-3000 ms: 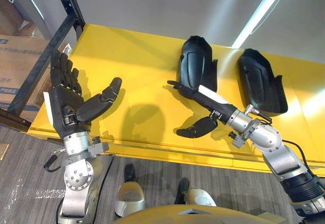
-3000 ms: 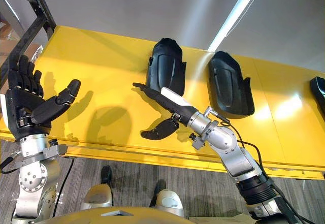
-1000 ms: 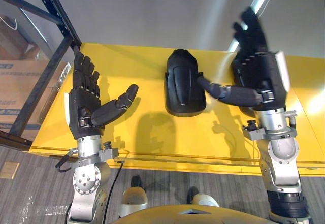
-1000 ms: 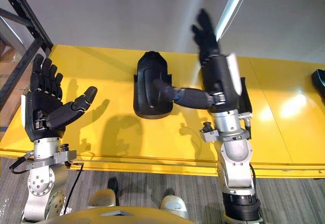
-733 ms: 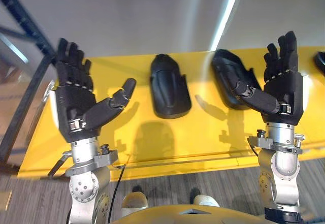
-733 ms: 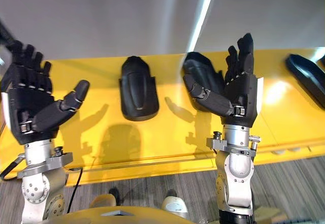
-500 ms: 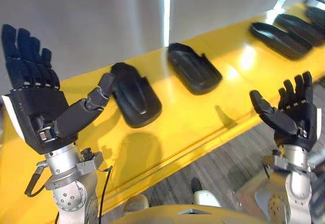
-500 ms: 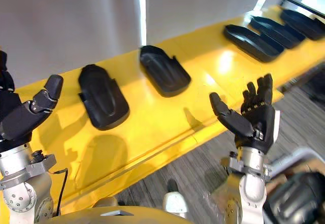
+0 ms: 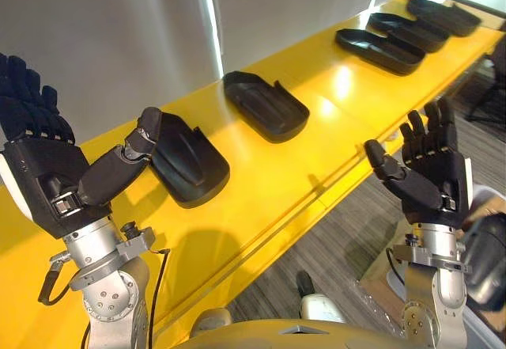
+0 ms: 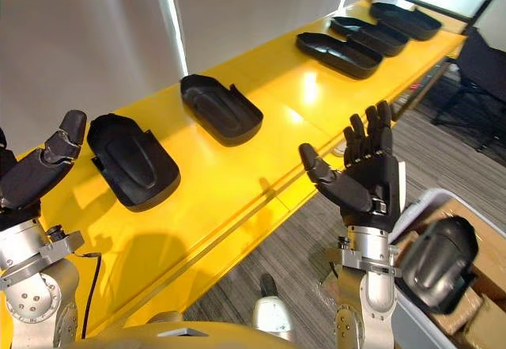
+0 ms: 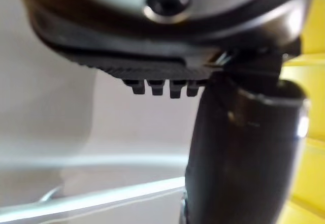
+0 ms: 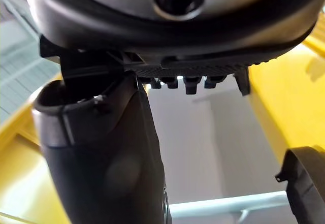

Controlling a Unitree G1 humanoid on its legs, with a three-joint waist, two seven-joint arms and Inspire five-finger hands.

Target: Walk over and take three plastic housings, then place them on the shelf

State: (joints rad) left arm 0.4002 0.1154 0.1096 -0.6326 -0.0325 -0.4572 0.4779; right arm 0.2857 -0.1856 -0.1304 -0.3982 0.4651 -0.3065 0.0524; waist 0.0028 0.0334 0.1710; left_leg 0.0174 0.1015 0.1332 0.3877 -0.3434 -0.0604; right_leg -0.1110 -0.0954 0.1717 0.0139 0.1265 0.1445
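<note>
Yellow shelf (image 9: 316,159) carries black housings (image 9: 265,105); left hand (image 9: 43,183), right hand (image 9: 435,179) fingers spread, empty.

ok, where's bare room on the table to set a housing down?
Bare: table strip along the near edge, and the patch between the second housing and the far three. Crowded: the far three lie packed side by side.

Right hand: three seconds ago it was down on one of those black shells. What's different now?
The right hand has lifted off the black housing and drawn back past the yellow shelf's edge, raised, open and empty. The camera has swung right, bringing more housings into view. The left hand stays raised and open; the housings still lie on the shelf.
</note>
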